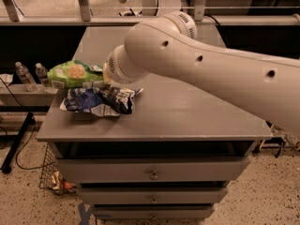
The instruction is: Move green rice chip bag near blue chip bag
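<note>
The green rice chip bag (70, 74) lies level at the table's left edge, partly past the edge, just behind the blue chip bag (101, 101). The blue chip bag is crumpled, with silver foil showing, at the front left of the grey table (187, 116). My gripper (97, 72) is at the green bag's right end and is opening to let go of it; most of the gripper is hidden behind my white wrist (119, 64). The two bags are almost touching.
My large white arm (211, 69) crosses the table from the right and hides its middle and back. Two water bottles (22, 75) stand on a low shelf to the left. Drawers (152, 172) are under the tabletop. A wire basket (49, 172) sits on the floor.
</note>
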`<act>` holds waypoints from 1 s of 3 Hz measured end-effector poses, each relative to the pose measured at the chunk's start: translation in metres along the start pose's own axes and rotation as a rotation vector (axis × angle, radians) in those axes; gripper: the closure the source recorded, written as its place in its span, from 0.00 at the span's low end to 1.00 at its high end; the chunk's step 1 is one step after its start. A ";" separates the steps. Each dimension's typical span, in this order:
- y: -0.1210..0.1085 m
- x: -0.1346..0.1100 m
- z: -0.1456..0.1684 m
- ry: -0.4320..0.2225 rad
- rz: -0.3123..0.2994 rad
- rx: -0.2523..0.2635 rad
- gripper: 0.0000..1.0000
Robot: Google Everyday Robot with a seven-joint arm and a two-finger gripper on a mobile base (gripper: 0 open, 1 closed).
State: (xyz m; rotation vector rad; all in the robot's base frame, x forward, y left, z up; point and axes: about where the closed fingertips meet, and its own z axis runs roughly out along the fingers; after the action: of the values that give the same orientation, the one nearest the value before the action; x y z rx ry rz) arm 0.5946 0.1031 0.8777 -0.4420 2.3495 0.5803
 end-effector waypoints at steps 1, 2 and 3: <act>0.002 -0.002 -0.002 -0.004 -0.003 0.000 0.59; 0.003 -0.003 -0.004 -0.008 -0.006 0.001 0.35; 0.004 -0.003 -0.006 -0.011 -0.009 0.001 0.13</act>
State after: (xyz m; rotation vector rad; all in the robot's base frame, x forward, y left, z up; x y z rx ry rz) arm 0.5918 0.1041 0.8856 -0.4478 2.3366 0.5754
